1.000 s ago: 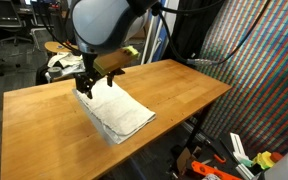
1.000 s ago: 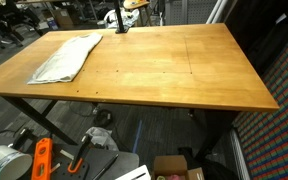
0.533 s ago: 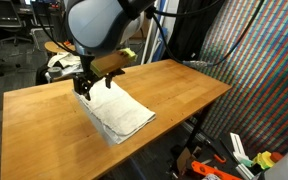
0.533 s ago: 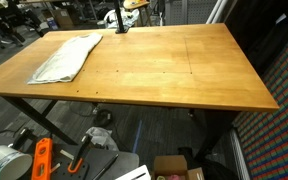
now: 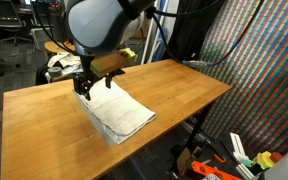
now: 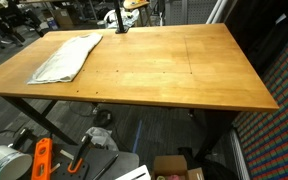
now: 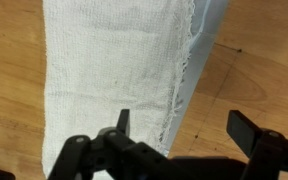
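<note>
Above wooden table (image 5: 184,85), gripper (image 5: 82,88) hovering w/ jaws spread wide, gripping nothing, straddling frayed edge of white towel (image 7: 114,60); towel lying flat, folded, nr table corner, so edge sitting exposed.

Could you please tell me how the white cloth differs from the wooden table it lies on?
The cloth is white textured fabric, while the table is brown wood. The cloth is rumpled, with a frayed edge in the wrist view; the table is smooth and straight-edged. The cloth covers only a small patch near one end of the far larger table. Both are roughly rectangular and lie flat.
</note>
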Available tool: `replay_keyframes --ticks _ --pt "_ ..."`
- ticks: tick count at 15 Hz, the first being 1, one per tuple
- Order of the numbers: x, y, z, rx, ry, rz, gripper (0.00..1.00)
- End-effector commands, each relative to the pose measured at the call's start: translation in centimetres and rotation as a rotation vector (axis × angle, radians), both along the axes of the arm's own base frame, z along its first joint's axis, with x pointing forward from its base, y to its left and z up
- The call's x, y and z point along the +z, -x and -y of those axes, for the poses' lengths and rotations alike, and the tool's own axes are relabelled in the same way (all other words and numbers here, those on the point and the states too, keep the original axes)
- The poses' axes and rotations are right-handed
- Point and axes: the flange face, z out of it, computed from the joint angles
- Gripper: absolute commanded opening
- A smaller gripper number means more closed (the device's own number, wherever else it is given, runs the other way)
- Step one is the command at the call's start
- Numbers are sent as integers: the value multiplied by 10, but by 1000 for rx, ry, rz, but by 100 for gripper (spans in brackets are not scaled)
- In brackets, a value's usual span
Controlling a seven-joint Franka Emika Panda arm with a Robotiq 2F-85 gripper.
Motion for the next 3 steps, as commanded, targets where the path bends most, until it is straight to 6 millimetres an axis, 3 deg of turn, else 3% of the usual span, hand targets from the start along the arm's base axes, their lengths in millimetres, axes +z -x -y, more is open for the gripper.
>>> replay_keyframes --ticks 1,3 --pt "1 0 0 0 0 -1 100" --pt "1 0 0 0 0 -1 100"
